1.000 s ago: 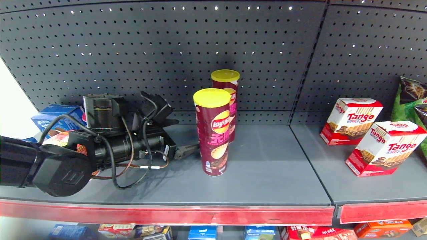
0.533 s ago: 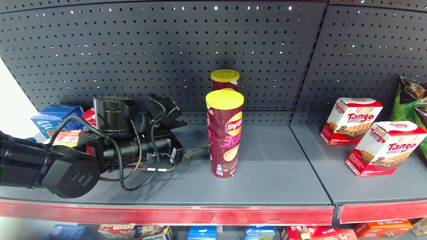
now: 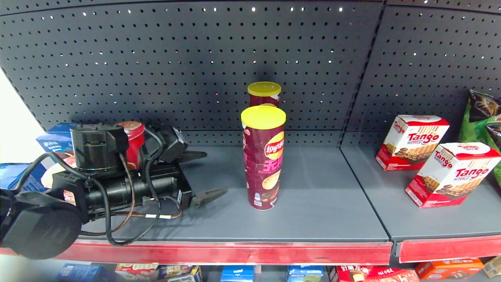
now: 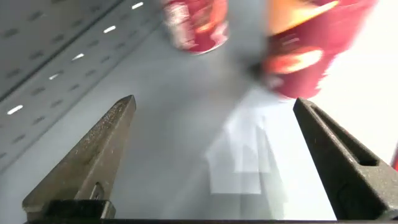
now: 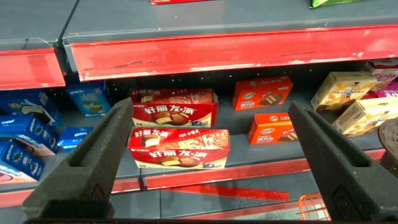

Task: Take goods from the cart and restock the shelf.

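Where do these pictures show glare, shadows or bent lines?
Head view: the pegboard wall bows along the top, light shines through its holes, and a dark shadow lies on it behind the rear chip can. Left wrist view: white glare washes out the shelf beside the red goods. Right wrist view: even light, no strong glare.
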